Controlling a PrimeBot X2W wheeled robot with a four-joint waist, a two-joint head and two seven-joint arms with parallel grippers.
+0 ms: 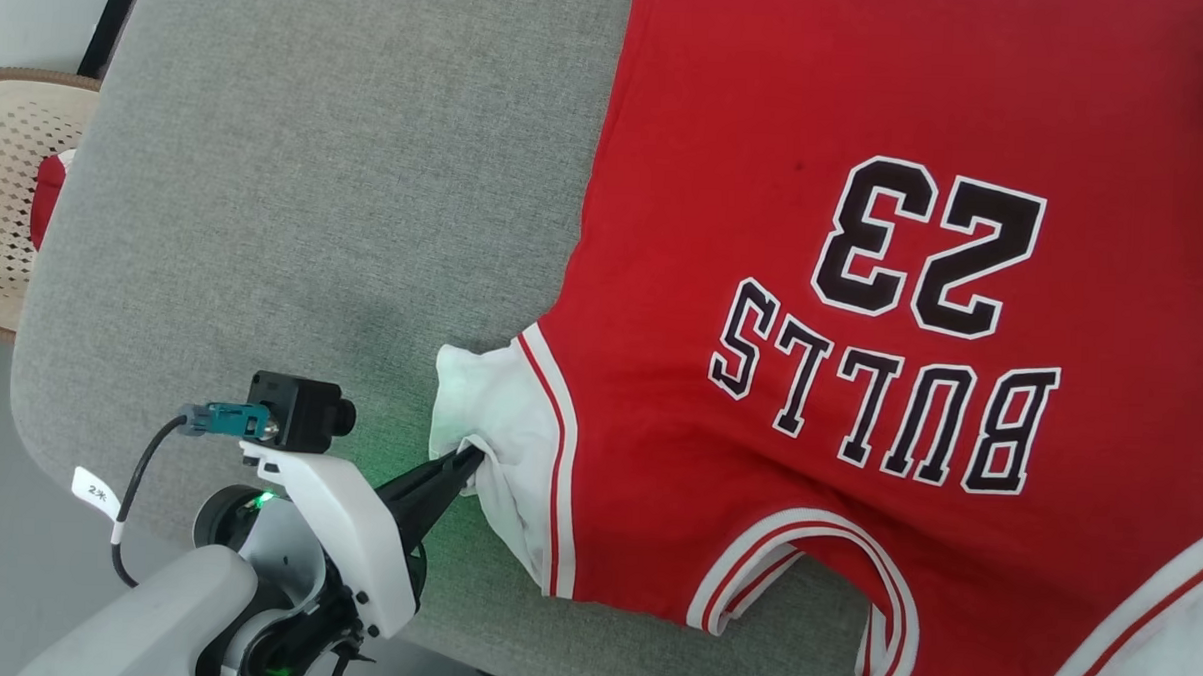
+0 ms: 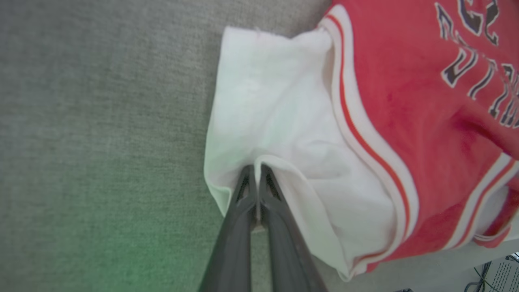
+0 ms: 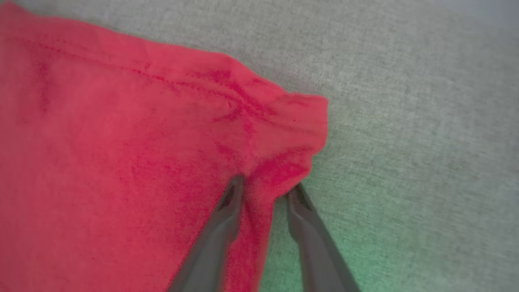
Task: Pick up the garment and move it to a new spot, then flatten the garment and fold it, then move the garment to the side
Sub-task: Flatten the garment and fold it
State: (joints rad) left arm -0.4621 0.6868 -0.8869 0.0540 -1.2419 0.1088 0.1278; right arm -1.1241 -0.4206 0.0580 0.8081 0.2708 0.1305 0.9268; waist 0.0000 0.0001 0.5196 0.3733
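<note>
Red cloth with white short sleeves, the garment (image 1: 819,135) lay spread out on the grey table (image 1: 297,167). Its black number and letters faced up, and its neck hole was near the robot's edge of the table. The left end effector (image 1: 465,461) was squeezed tight on the white sleeve (image 1: 489,404). Its two dark fingers were pressed together with a small fold of the sleeve caught between them. The right end effector (image 3: 268,183) had its fingers apart around a bunched red corner. One finger touched the cloth, and a bit of grey table showed between the other finger and the cloth, so that corner did not look pinched yet. The garment looked soft, thin and light. It would likely flop, sag and wrinkle when lifted, because it had no stiff shape of its own. It would not break, but a thin bit of cloth could slip out of a loose pinch. The table top looked a little fuzzy, so the cloth might drag and bunch up if it was pulled flat along it. The best places to hold seemed to be the edges, where the cloth was sewn double and thicker, like the sleeve end and the corner. Holding two spots far apart, one for each arm, would probably keep the garment stretched out and stop it from folding over on itself.
</note>
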